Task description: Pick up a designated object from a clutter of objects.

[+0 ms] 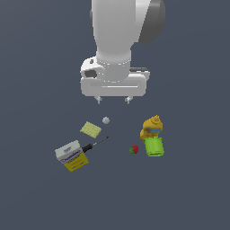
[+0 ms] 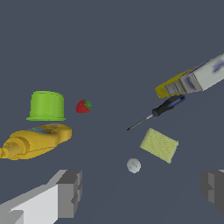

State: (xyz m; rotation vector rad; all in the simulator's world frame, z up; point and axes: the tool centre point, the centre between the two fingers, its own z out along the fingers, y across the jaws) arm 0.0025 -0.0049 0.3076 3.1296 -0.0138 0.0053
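Note:
The screwdriver (image 1: 92,145) has a black-and-blue handle and a thin dark shaft. It lies on the floor, its handle next to the yellow-and-white box (image 1: 72,156). In the wrist view the screwdriver (image 2: 162,108) lies between the box (image 2: 192,80) and the pale yellow pad (image 2: 159,145). My gripper (image 1: 114,100) hangs open and empty high above the clutter, over the small grey ball (image 1: 106,120). In the wrist view my gripper (image 2: 142,192) shows its two grey fingers (image 2: 70,192) wide apart.
A pale yellow ribbed pad (image 1: 91,130) lies beside the ball (image 2: 134,165). On the exterior view's right are a red strawberry (image 1: 134,149), a green cup (image 1: 154,147) and an orange-yellow lump (image 1: 152,126). They also show in the wrist view: strawberry (image 2: 83,106), cup (image 2: 46,106), lump (image 2: 37,141).

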